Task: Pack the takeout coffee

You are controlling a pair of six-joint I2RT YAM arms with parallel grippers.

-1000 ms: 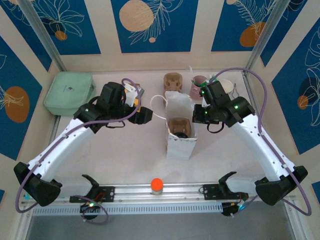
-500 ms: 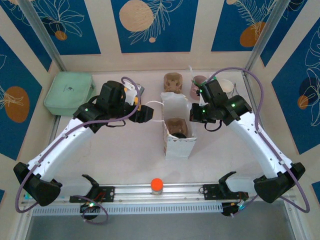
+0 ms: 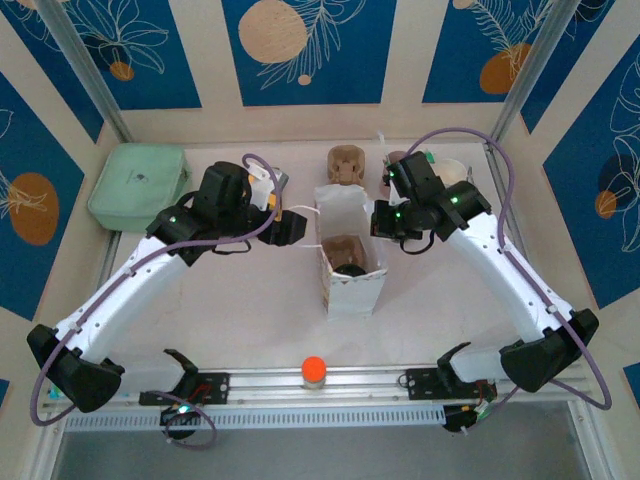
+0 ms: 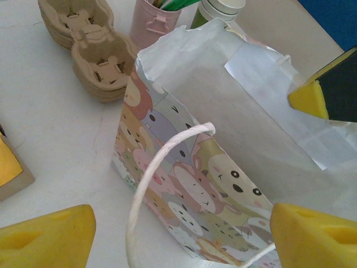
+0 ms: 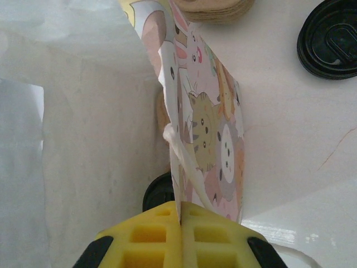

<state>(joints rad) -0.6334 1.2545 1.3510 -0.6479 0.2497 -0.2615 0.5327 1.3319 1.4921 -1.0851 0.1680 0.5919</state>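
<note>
A paper bag [image 3: 350, 285] printed with cartoon animals stands open at mid-table. Inside it the takeout coffee [image 3: 352, 268] shows as a round black lid [image 5: 159, 192] beside a brown cardboard carrier [image 3: 345, 247]; the cup body is hidden. My right gripper [image 3: 381, 222] [image 5: 181, 223] is shut on the bag's right wall at the rim. My left gripper [image 3: 297, 226] [image 4: 181, 240] hangs open just left of the bag, and the bag's white cord handle [image 4: 162, 162] loops between its yellow fingers [image 4: 47, 240].
Behind the bag lie stacked cardboard carriers [image 4: 89, 47], a pink cup [image 4: 155, 21] and lidless green cups [image 4: 218, 11]. Loose black lids [image 5: 329, 39] sit right of the bag. A mint-green case [image 3: 137, 185] is at the back left, an orange knob [image 3: 313, 369] on the front rail.
My right gripper has moved left with the bag's rim in it, and the bag has shifted and leaned left, toward the left gripper. The left arm has hardly moved.
</note>
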